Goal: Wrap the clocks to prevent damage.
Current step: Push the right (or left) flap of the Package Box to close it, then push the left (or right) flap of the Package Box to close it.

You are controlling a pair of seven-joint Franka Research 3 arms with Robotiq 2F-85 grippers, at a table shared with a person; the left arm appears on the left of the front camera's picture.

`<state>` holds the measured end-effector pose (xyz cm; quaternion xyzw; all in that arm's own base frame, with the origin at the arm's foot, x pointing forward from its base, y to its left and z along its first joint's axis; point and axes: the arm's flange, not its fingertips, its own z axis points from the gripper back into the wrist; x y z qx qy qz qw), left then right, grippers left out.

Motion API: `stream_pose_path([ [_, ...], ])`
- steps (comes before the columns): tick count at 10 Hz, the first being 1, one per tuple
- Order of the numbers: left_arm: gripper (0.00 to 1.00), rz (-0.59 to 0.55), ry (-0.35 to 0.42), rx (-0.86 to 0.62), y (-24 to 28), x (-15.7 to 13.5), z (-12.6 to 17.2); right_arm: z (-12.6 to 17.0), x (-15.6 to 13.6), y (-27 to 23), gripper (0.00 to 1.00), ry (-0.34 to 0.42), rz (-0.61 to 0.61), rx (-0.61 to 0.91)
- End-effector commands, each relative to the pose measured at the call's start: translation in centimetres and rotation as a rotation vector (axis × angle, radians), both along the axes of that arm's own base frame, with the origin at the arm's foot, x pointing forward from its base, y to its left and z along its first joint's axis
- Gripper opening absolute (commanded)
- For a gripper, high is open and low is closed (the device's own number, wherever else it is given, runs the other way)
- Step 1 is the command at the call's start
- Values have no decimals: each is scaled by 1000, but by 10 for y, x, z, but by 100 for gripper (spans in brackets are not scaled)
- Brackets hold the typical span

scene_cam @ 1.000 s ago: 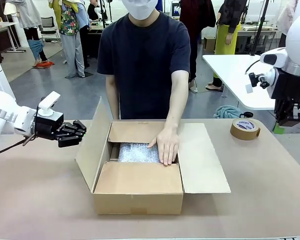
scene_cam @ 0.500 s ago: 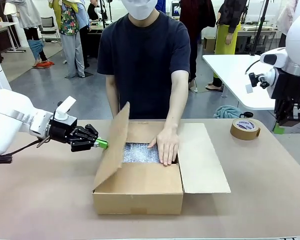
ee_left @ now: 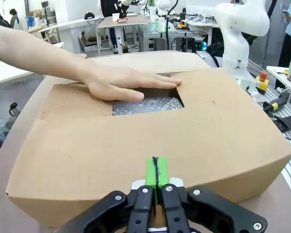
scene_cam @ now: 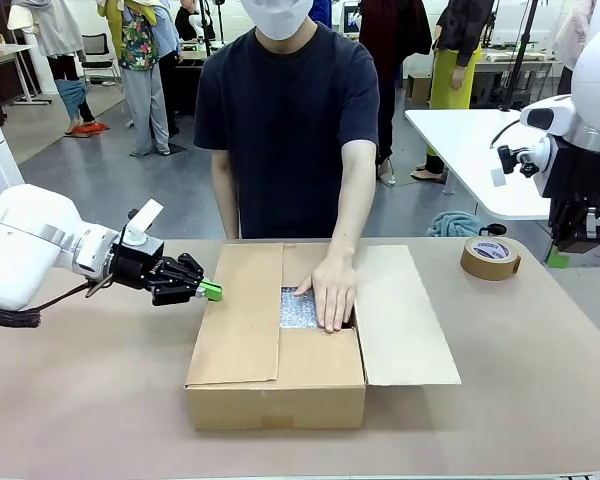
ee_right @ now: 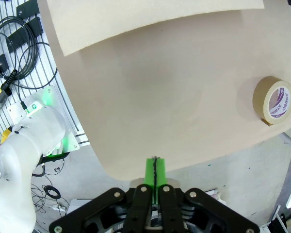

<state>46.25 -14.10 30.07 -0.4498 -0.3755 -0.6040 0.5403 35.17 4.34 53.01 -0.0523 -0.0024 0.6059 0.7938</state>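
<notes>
Claws pinched together, empty: my left claw (scene_cam: 211, 290) at box's (scene_cam: 280, 395) nine o'clock flap, right claw (ee_right: 155, 170) aloft; hand (scene_cam: 330, 290) over clocks (scene_cam: 298, 308).

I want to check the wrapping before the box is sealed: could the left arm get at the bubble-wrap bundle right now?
Probably not. The folded left flap covers most of the bundle, the person's hand rests partly over the gap that is left, and the left end effector is shut.

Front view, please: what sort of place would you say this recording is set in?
Probably a robotics lab or workshop: a white robot arm works at the brown table, a white worktable stands farther back beyond the person, and cables hang beside the table's edge.
</notes>
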Motion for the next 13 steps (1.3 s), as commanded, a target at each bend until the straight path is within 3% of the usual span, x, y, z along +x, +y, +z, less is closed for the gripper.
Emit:
stream_pose_path([
  [1,0,29,-28,62,-7,4,-25,-5,-1,0,1,-6,7,29],
  [3,0,-37,-44,65,5,-3,-8,-5,-1,0,1,-6,7,29],
  [4,0,0,0,1,0,0,0,-5,-1,0,1,-6,7,29],
  [13,0,0,0,1,0,0,0,-5,-1,0,1,-6,7,29],
])
